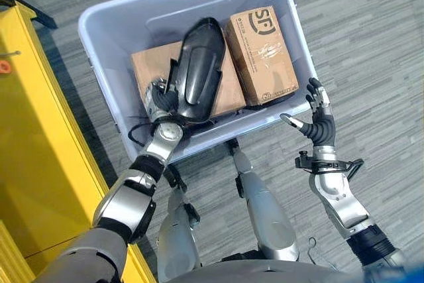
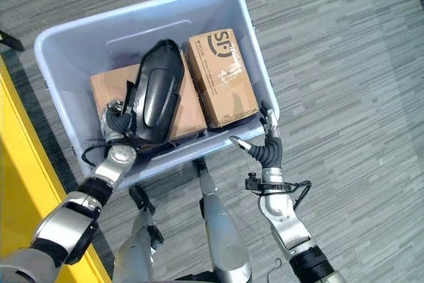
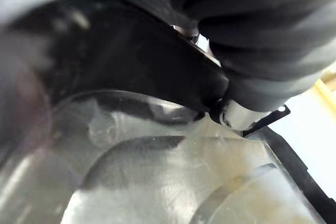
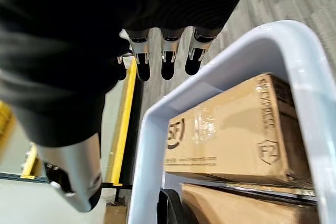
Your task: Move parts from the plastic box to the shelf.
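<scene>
Left hand [image 1: 158,99] inside box [image 1: 99,21], at lower end of black part [image 1: 197,71]; fingers hidden behind part, grip cannot be told | right hand [image 1: 319,118] just outside box's near right corner, fingers straight, holding nothing | part lies tilted over left carton [image 1: 262,54] in box | yellow shelf [image 1: 26,137] on robot's left

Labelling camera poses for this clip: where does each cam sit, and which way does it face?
Left eye: head, looking down into the plastic box; both arms show.
Right eye: same, slightly offset; right hand open at the box's near corner.
Left wrist: pressed against the black part; dark cover shows.
Right wrist: along straight fingers over the rim.
Shared: the upright cardboard box, in the right wrist and eye views.
</scene>
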Available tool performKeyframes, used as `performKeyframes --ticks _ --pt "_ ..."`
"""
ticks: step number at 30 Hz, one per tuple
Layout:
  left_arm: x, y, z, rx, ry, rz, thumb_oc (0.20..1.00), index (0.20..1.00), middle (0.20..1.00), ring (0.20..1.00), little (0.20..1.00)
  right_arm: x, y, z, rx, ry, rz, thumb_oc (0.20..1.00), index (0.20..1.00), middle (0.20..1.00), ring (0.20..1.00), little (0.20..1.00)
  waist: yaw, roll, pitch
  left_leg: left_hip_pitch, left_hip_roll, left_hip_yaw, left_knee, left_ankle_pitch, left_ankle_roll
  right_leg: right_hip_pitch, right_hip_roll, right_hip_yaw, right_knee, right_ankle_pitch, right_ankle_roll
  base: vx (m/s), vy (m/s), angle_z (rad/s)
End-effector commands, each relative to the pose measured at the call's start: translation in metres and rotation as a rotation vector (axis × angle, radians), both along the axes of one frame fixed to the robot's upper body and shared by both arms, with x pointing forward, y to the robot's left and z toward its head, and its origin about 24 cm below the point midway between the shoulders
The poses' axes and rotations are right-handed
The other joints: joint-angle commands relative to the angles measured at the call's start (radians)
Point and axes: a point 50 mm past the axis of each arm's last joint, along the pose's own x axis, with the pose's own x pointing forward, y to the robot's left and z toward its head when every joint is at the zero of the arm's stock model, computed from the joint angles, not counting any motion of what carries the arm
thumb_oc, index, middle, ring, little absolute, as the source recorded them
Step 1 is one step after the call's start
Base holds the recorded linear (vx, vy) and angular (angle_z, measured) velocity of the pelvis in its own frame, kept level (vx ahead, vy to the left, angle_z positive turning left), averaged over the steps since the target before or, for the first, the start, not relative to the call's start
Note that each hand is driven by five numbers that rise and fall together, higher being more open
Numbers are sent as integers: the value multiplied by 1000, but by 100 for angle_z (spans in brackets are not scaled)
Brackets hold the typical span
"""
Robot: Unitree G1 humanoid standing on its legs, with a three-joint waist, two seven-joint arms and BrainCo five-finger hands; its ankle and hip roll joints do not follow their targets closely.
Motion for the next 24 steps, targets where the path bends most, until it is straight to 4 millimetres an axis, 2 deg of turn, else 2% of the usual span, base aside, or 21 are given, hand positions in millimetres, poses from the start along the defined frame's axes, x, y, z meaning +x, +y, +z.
performKeyframes --ticks 1,4,8,12,18,24 --pt "4 -7 44 -82 -239 -74 200 200 200 200 200 1 -19 29 12 -128 -43 1000 1000 1000 1000 1000 3 71 9 107 -14 -65 13 -50 4 102 -100 -58 58 -116 88 17 -1 14" --pt "1 -9 46 -92 -256 -96 200 200 200 200 200 1 -20 29 10 -123 -43 1000 1000 1000 1000 1000 8 73 3 112 -16 -71 13 -50 4 114 -102 -61 52 -114 88 10 0 16" --pt "-16 -21 61 -204 -375 -229 200 200 200 200 200 -2 -25 26 1 -100 -47 1000 1000 1000 1000 1000 29 95 -43 131 -20 -109 13 -47 6 173 -119 -85 24 -107 88 23 -3 16" --pt "-23 -24 63 -254 -391 -293 200 200 200 200 200 -2 -27 25 -1 -84 -39 1000 1000 1000 1000 1000 39 101 -69 140 -19 -119 13 -43 8 194 -122 -94 21 -109 87 15 -4 25" --pt "-41 -20 58 -312 -388 -389 200 200 200 200 200 -6 -32 17 -8 -26 -26 1000 1000 1000 1000 1000 55 116 -120 189 -10 -146 13 -45 10 262 -118 -114 33 -142 78 29 -19 16" --pt "-62 -5 35 -359 -304 -404 200 200 200 200 200 -7 -34 8 -27 36 7 1000 1000 1000 1000 1000 77 125 -171 248 19 -164 13 -39 7 327 -92 -132 78 -202 58 15 -67 9"
